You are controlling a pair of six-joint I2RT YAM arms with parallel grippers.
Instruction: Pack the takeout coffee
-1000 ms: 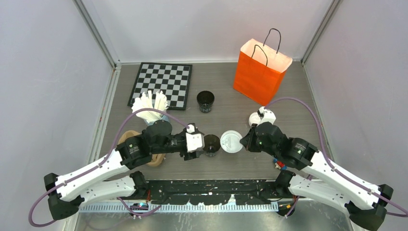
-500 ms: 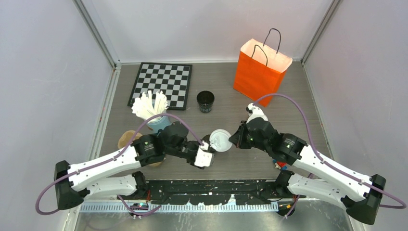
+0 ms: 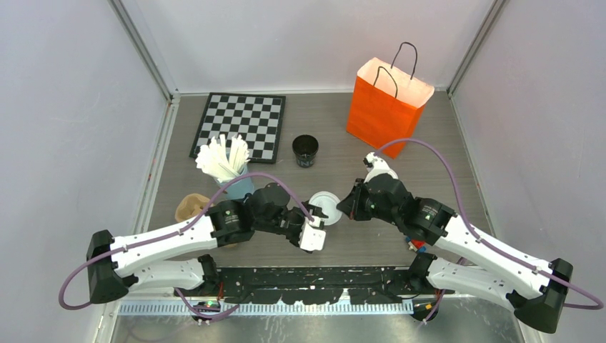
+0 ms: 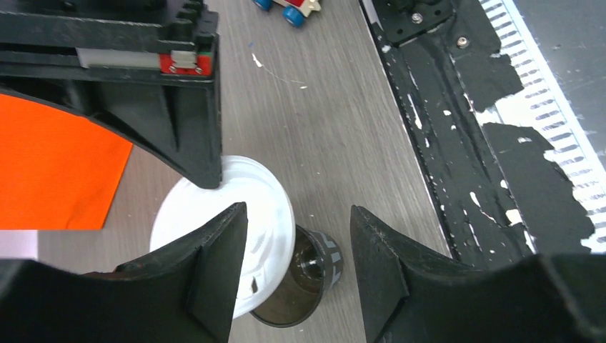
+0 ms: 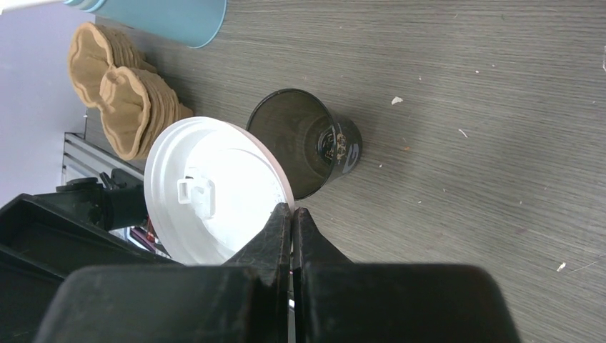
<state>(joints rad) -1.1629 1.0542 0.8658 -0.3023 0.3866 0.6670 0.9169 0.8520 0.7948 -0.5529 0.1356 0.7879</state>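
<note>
One takeout coffee cup (image 4: 309, 277), black and uncapped, stands on the table near the front. A white lid (image 5: 207, 193) hangs tilted over part of its mouth, my right gripper (image 5: 291, 211) shut on the lid's rim. My left gripper (image 4: 296, 211) hovers over the cup with its jaws apart, one finger on each side, touching nothing that I can see. From above, the lid (image 3: 324, 203) hides that cup, between the left gripper (image 3: 314, 219) and the right gripper (image 3: 342, 207). A second open black cup (image 3: 305, 151) stands farther back.
An orange paper bag (image 3: 388, 107) stands open at the back right. A chessboard (image 3: 240, 126) lies at the back left. A light-blue cup of white sticks (image 3: 234, 179) and a stack of brown sleeves (image 3: 191, 207) sit behind the left arm. A small toy (image 4: 289, 8) lies near the right arm.
The right gripper carried the lid left until it hung over the cup. The left gripper swung from the cup's left side round to its near side, above it.
</note>
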